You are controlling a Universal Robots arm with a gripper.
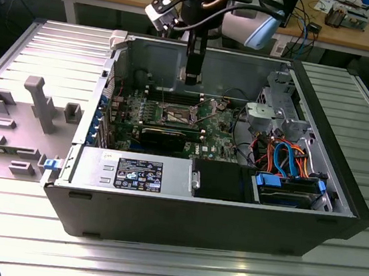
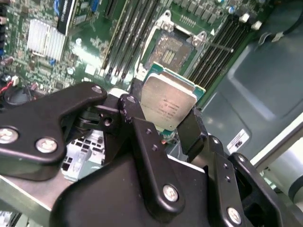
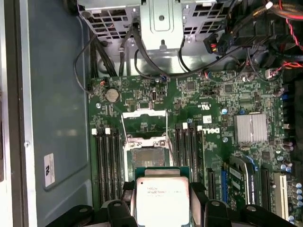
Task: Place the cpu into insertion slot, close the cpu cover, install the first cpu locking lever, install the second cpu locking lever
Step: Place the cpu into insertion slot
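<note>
Ribbed metal worktop point(image 1: 155, 269) carries an open computer case point(image 1: 182, 212), and my work is inside it. The cpu point(image 2: 168, 101) sits in my tool point(image 2: 163, 113), pinched on two opposite edges, its silver-grey metal top turned up toward both wrist cameras and its green rim showing past the fingers point(image 2: 135, 111). In the first wrist view the cpu point(image 3: 162, 198) looks squared up with the insertion slot point(image 3: 146, 156), edges roughly parallel, not twisted.

The slot lies below and a little ahead of the chip, apart from it, bare and open. Just beyond it the cpu cover point(image 3: 144, 120) stands flipped back, clear of the opening. Around them spreads the green motherboard point(image 3: 213, 94), with dark memory slots point(image 3: 106, 165) flanking the socket. In the exterior view my tool point(image 1: 192, 78) hangs above the slot point(image 1: 177, 117), so I judge the gap is mostly downward.
</note>
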